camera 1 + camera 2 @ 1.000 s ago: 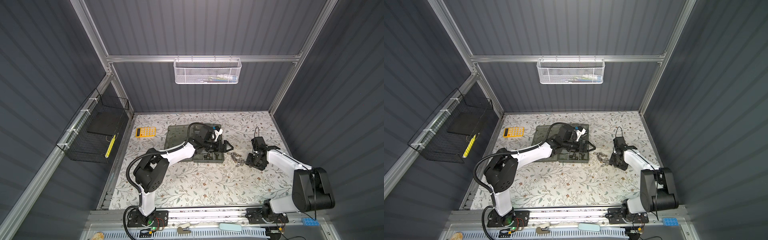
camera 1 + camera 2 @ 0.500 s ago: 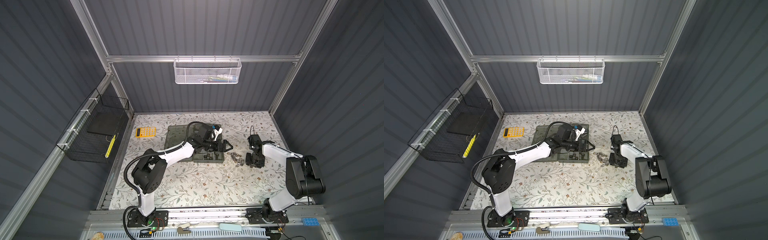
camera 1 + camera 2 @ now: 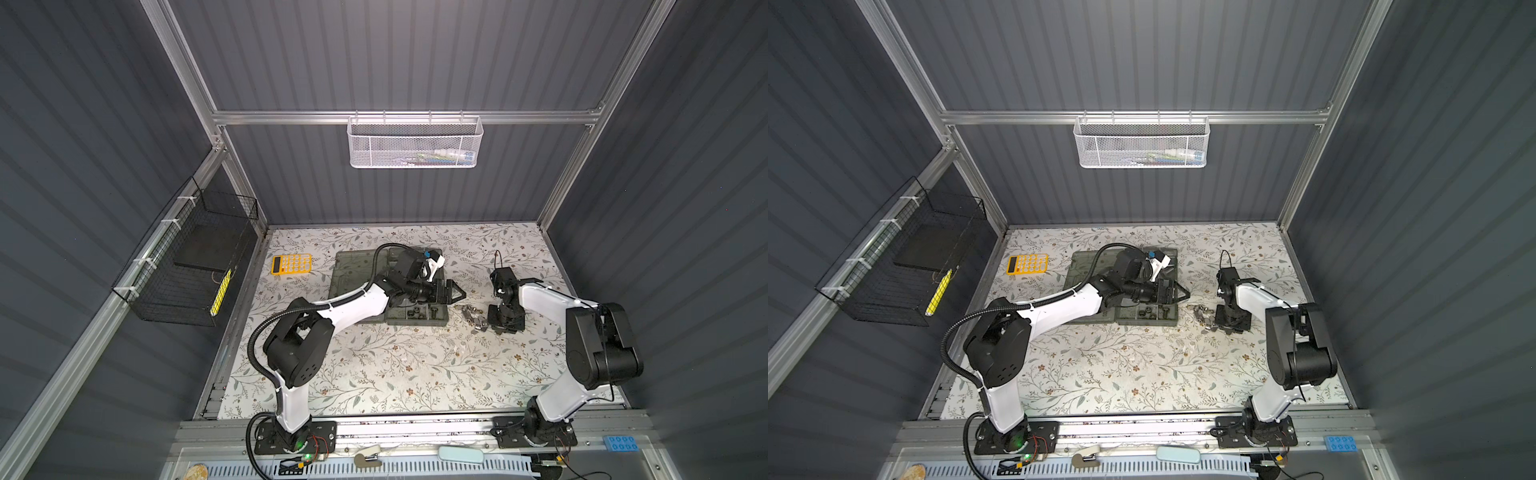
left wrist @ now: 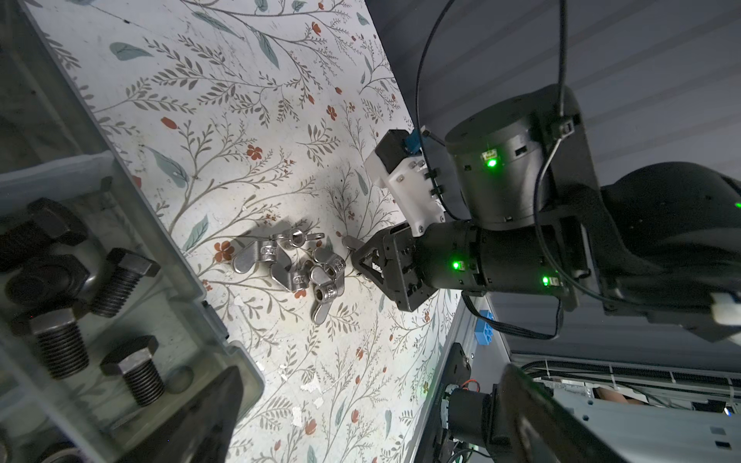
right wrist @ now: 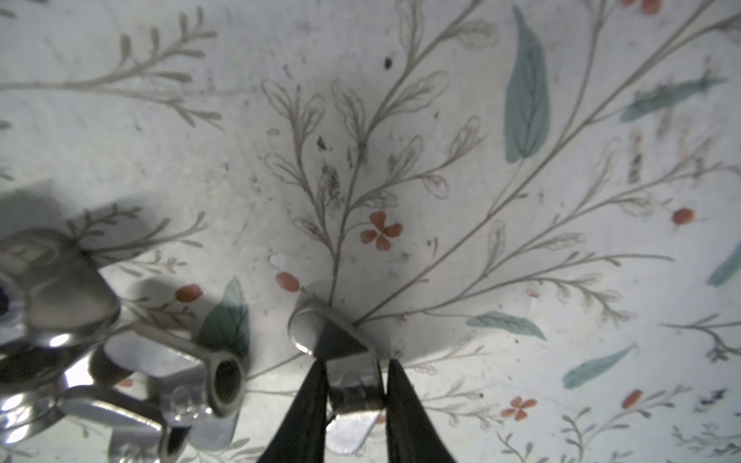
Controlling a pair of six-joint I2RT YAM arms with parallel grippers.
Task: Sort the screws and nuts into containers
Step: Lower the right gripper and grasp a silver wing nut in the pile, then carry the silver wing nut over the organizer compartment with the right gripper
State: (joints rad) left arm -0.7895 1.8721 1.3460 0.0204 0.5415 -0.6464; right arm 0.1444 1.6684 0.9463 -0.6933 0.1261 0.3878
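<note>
1. Closing on one silver wing nut (image 5: 333,340), the right gripper (image 5: 355,401) has its jaws pinched nearly together on the nut's middle, with a black finger (image 5: 304,413) against each side. A second ago they stood much wider.
2. That nut still looks to rest on the table (image 5: 401,160), not yet lifted.
3. Between this gripper and the case, the pile of nuts (image 4: 296,264) lies loose on the table, the pieces touching one another.
4. Just past the pile sits the case (image 3: 415,322). Its cells hold black bolts (image 4: 120,280), and I can see no silver nut in them.
5. Over the case's edge nearest the pile hangs the left gripper (image 3: 457,293), jaws spread wide and holding nothing.
6. I judge the grip nearly made, so I expect the lift and the carry to a free cell to come next. A pinch on so small a rounded middle could slip on the way.
</note>
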